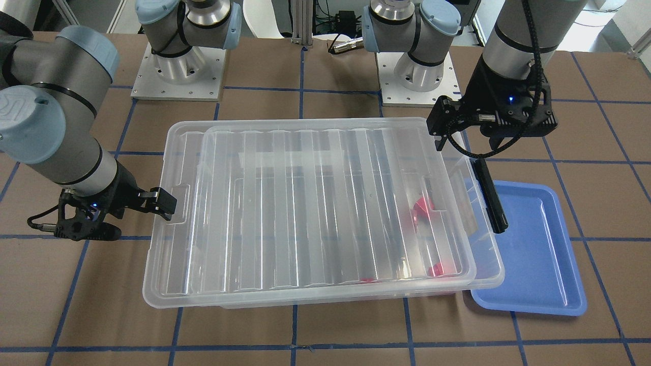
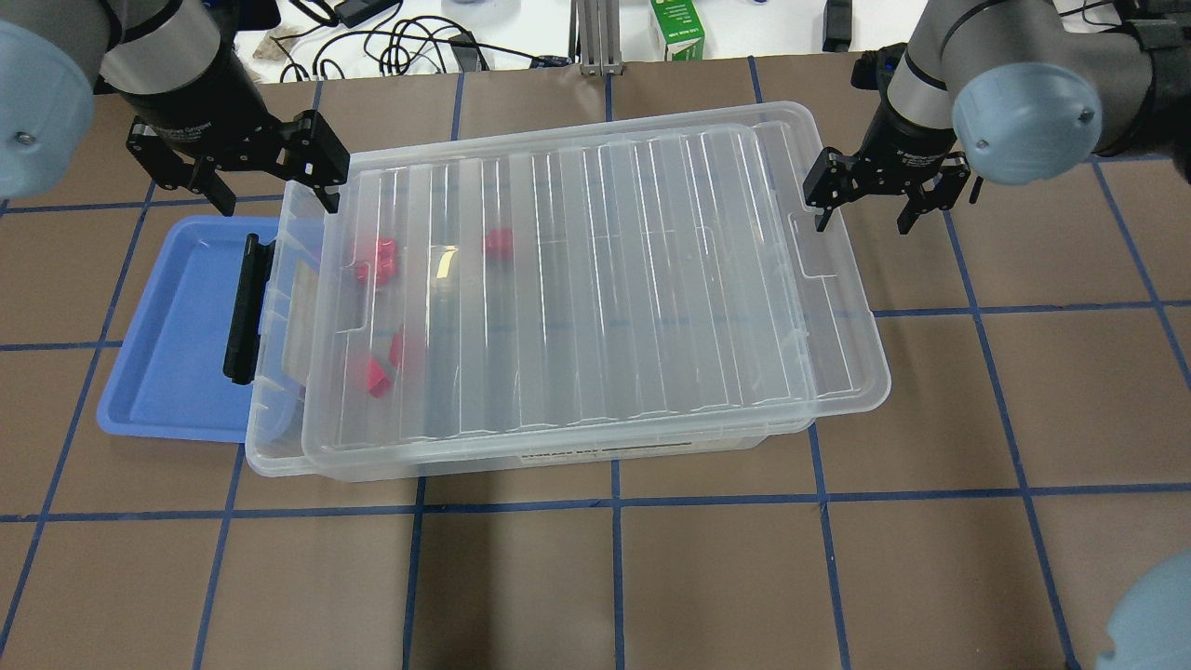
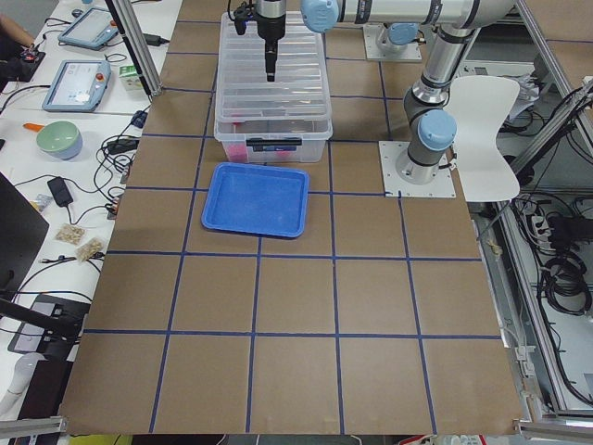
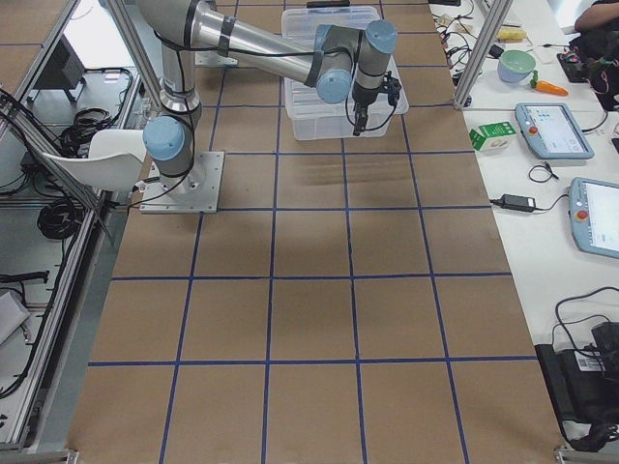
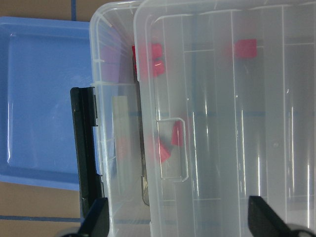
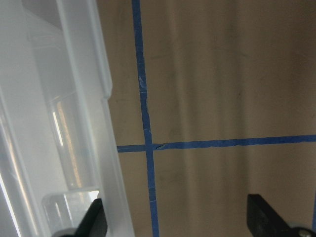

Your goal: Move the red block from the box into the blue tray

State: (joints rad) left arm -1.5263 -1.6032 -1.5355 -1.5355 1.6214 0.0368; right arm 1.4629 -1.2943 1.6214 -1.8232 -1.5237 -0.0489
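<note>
Blocks (image 2: 379,377): we see several red ones inside the box (image 2: 273,439), toward its left end, under the lid
Lid (image 2: 605,279): lies askew on the box, shifted right; a strip at the left end is uncovered
Tray (image 2: 177,372): on the surface (image 2: 651,577), just beside the box's left end
Left hand (image 2: 274,195): fingers wide, over the box's far left corner
Right hand (image 2: 865,219): fingers wide, beside the lid's right edge

Red blocks (image 2: 382,259) in box (image 2: 275,423) — blue tray (image 2: 177,335) beside
</note>
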